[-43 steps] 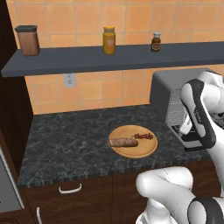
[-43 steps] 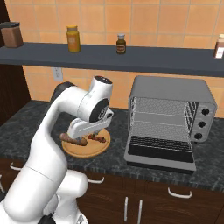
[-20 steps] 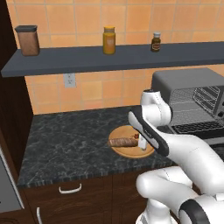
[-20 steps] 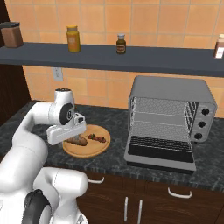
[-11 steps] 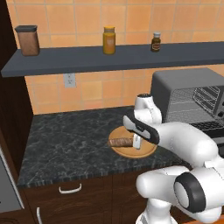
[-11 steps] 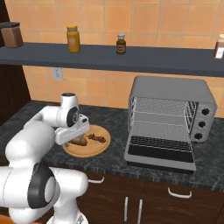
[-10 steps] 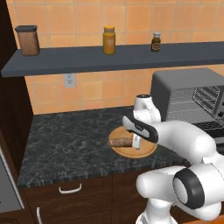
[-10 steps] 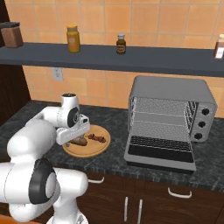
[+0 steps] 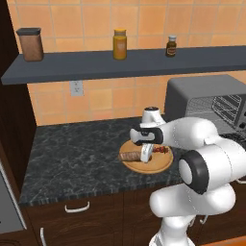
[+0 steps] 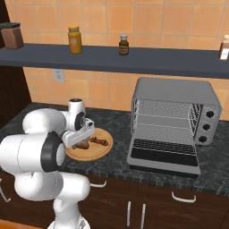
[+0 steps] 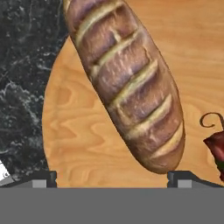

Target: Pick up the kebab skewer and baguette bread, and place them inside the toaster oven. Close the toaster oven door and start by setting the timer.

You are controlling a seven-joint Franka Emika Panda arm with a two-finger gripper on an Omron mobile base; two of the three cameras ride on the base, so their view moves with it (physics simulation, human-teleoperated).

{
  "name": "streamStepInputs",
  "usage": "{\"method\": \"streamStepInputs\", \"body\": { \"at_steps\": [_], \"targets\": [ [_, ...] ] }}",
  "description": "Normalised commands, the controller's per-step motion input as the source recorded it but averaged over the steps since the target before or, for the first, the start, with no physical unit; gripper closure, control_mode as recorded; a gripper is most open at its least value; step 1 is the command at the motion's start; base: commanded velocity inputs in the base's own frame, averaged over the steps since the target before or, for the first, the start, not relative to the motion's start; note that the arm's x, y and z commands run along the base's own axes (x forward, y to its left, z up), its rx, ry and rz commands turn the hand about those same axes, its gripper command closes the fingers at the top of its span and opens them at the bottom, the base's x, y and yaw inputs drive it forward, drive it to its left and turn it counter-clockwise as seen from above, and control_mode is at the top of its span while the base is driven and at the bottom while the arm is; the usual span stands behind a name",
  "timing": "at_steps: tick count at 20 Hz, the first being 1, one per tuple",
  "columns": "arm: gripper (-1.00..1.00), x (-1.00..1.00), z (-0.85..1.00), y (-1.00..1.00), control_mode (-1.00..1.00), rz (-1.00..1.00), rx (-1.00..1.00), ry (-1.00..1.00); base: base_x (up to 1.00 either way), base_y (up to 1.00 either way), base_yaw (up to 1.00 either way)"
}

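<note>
Task barely begun: your gripper [image 11: 112, 177], jaws wide open and empty, hangs over the baguette [image 11: 127, 83] on the wooden board [image 9: 158, 166], skewer [image 10: 99, 141] beside it. The toaster oven [image 10: 172, 120] stands open, rack bare; loading, closing and timer remain.

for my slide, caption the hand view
Open fingers near the baguette on the wooden board, skewer alongside.

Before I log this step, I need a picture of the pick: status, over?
End effector open, low over baguette. Baguette and skewer on wooden board. Toaster oven door down, rack bare. Nothing blocking.
</note>
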Motion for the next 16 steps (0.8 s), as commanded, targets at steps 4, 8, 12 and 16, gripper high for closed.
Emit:
{"method": "streamStepInputs", "body": {
  "at_steps": [4,8,12,16],
  "targets": [
    [-1.0,0.29,-0.18,0.01,-1.0,0.0,0.0,0.0,0.0,0.0,0.0],
    [-1.0,0.44,-0.41,0.04,-1.0,0.0,0.0,0.0,0.0,0.0,0.0],
    [-1.0,0.2,-0.27,0.08,-1.0,0.01,-0.01,0.0,0.0,0.0,0.0],
    [1.0,-0.04,-0.17,0.14,-1.0,0.0,0.0,0.0,0.0,0.0,0.0]
  ]
}}
